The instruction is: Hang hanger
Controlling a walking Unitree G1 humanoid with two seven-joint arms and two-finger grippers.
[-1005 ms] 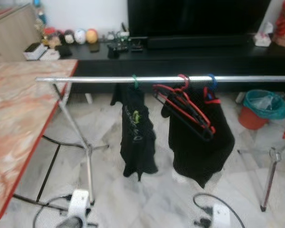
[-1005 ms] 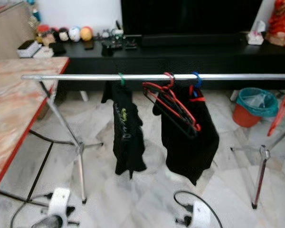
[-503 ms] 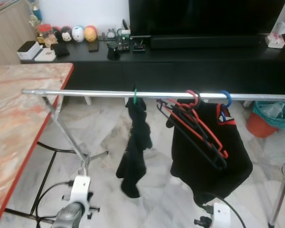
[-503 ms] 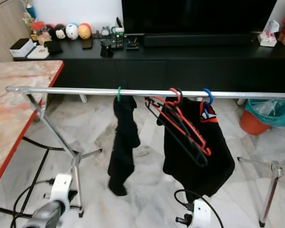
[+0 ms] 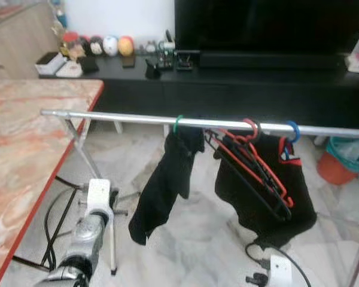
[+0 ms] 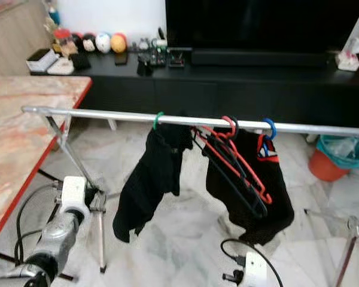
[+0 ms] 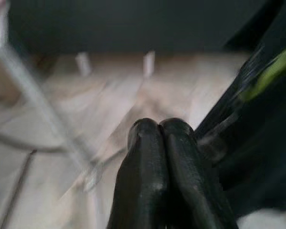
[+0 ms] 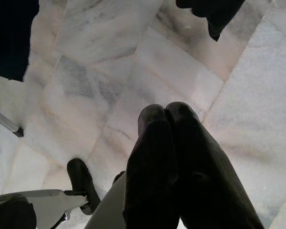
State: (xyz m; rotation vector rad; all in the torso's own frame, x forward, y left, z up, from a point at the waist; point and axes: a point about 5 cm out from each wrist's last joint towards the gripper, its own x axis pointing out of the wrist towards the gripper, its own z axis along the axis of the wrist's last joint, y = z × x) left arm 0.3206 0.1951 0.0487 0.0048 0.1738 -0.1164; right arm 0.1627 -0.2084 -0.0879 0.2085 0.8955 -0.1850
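1. We see a green hanger (image 5: 178, 123) hooked on the rail (image 5: 119, 117), left of the middle, with a black garment (image 5: 164, 185) hanging from it and swinging out towards the left.
2. Further right on the rail, a bunch of red and black hangers (image 5: 251, 164) hangs from its hooks, tilted down to the right.
3. Just beside them, a blue hanger (image 5: 292, 129) carries a black shirt (image 5: 257, 203) with red trim at the neck.
4. Our left gripper (image 7: 159, 131) has its fingers pressed together, holding nothing; the black garment with a green mark sits close beside it in the wrist view.
5. The left arm (image 5: 87, 230) is raised low at the left, near the rail's leg (image 5: 87, 161).
6. Our right gripper (image 8: 164, 117) is also pressed together, with nothing in it, pointing down at the marble floor (image 8: 109, 71).
7. A marble-topped table (image 5: 24, 143) with a red edge stands at the left.
8. Behind the rail runs a long black cabinet (image 5: 239, 89) with small toys (image 5: 107, 45) on it and a dark TV (image 5: 269, 24) above.
9. An orange bucket (image 5: 335, 167) with a teal liner sits at the right.
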